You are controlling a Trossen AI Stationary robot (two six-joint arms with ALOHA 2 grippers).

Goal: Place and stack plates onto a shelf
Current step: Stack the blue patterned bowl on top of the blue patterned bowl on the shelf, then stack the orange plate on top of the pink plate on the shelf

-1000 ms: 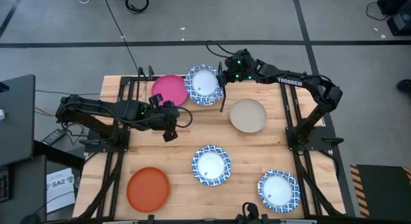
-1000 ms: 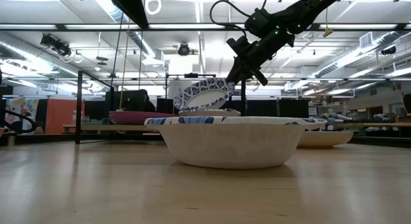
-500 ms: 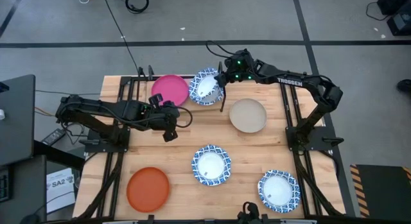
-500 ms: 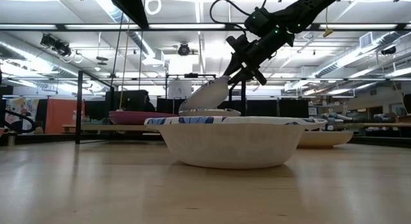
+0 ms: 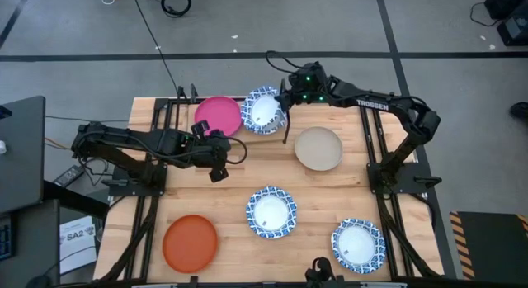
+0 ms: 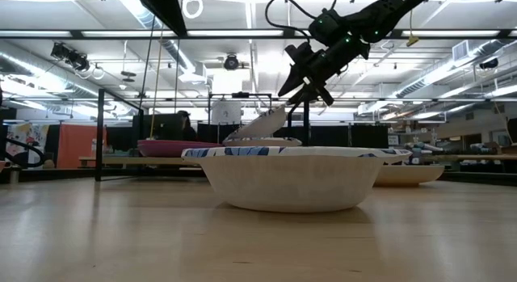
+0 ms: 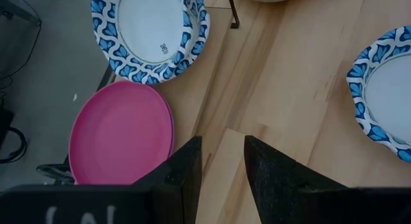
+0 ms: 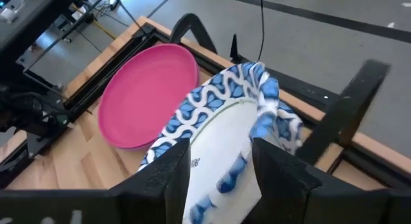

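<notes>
A blue-and-white plate (image 5: 264,110) lies tilted on the shelf (image 6: 113,161) at the table's far edge, next to a magenta plate (image 5: 219,115). Its lower edge rests on what looks like another plate (image 6: 262,141) on the shelf, and its raised rim (image 6: 279,114) points up at my right gripper (image 5: 285,101). That gripper is open, one finger on each side of the raised rim (image 8: 221,179). My left gripper (image 5: 221,171) hangs open over bare table near the magenta plate, holding nothing. My right gripper stands open around the plate's raised rim (image 8: 257,131), coming slanting down from the table's right. Whether a finger touches the rim, I cannot tell. The plate is tilted, its low side down on the shelf stack.
A beige plate (image 5: 318,148) lies right of centre. Two more blue-and-white plates (image 5: 271,211) (image 5: 358,245) and an orange plate (image 5: 190,243) lie toward the near edge. The shelf's black posts (image 8: 350,112) stand beside the tilted plate.
My right gripper has opened, staying in place over the shelf. The blue-and-white plate, steeply tipped a second ago, has sunk to a flatter slope with its low side down on the shelf stack.
</notes>
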